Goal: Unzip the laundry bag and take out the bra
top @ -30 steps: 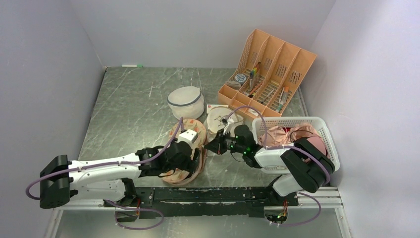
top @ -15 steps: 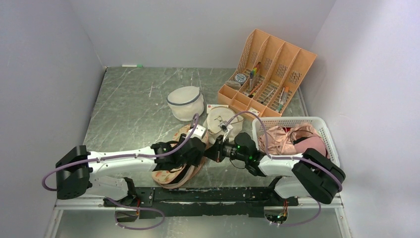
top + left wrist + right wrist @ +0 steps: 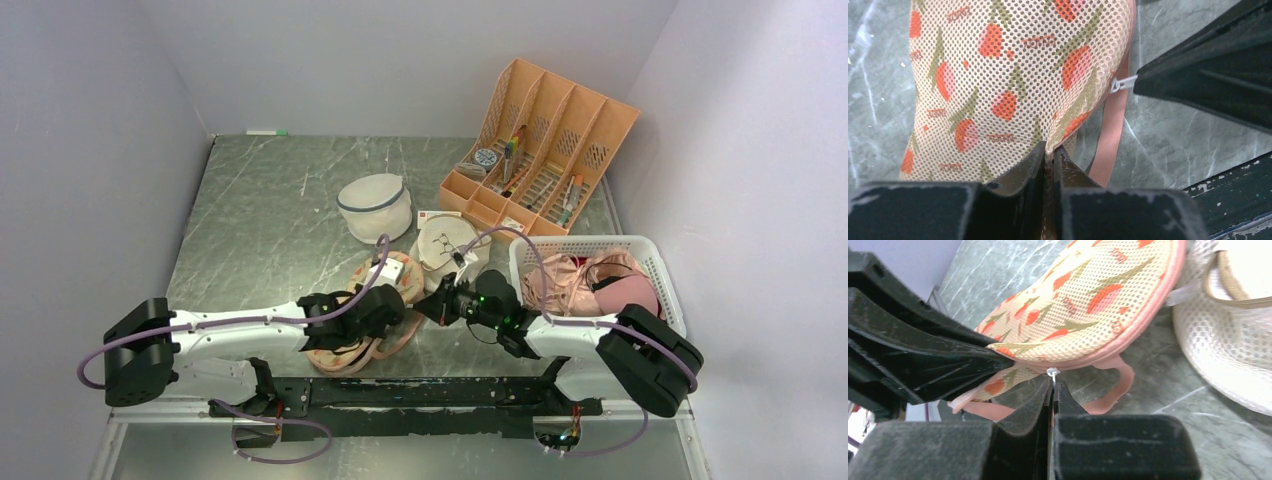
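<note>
The laundry bag (image 3: 408, 270) lies flat near the table's front, beige mesh with orange-red print (image 3: 1013, 75) and pink zip edging (image 3: 1088, 305). My left gripper (image 3: 395, 318) is shut on the bag's fabric edge (image 3: 1049, 152) partway along its right side. From the right, my right gripper (image 3: 422, 303) is shut on the small white zip pull (image 3: 1052, 374), which hangs at the pink edging (image 3: 1120, 84). A pink strap loop (image 3: 1118, 385) lies on the table under the bag. The bra is hidden.
A white dome-shaped mesh bag (image 3: 375, 207) sits behind. A round cream bag (image 3: 450, 245) touches the laundry bag's far right side. A white basket (image 3: 585, 241) holds pink garments at right. An orange organiser (image 3: 545, 150) stands at back right. A black rail (image 3: 440, 392) runs along the near edge.
The left gripper has closed on the bag's edge. The left arm has barely moved, and the bag has shifted slightly toward the near edge. The right gripper stays shut on the pull.
</note>
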`<state>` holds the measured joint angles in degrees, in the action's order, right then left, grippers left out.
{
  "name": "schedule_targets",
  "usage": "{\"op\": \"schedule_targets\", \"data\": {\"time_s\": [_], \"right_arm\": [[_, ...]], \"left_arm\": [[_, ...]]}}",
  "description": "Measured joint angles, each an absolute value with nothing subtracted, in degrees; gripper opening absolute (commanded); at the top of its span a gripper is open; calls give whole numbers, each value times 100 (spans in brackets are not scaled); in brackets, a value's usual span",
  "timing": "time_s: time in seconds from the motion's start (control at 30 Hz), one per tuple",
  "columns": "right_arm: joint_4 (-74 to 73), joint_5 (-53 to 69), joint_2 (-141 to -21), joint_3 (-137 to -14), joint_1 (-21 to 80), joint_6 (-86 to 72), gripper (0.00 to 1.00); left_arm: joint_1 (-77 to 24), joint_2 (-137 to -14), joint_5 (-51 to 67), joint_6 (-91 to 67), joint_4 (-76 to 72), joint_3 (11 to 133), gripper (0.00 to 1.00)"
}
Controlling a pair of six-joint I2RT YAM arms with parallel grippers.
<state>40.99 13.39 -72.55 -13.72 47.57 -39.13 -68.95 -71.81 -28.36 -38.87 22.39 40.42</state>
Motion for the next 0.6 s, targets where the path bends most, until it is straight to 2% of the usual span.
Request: {"op": "schedule_targets", "data": {"time_s": [0.07,0.43,0.47,0.5,0.6], "right_arm": [[4069,1229,-7255,-1387,4713,-3896,0],[3815,1321,-7096,-1317,3546,-3835,0],[3795,1404,-7074,-1317,3527,-3795,0],[3791,1487,-7054,-1317,3520,-3752,0],[3854,1809,-7026,-1313,3498,-3680,0]], "left_arm": [[-6895,-7102,-2869,-3957,2265,4029,7],[-6895,-6731,-2980,-4228,2440,3830,7],[-6895,-6696,-2978,-4228,2445,3824,9],[-6895,-6667,-2978,-4226,2451,3817,15],[-6895,-6622,-2967,-4189,2543,3817,42]]}}
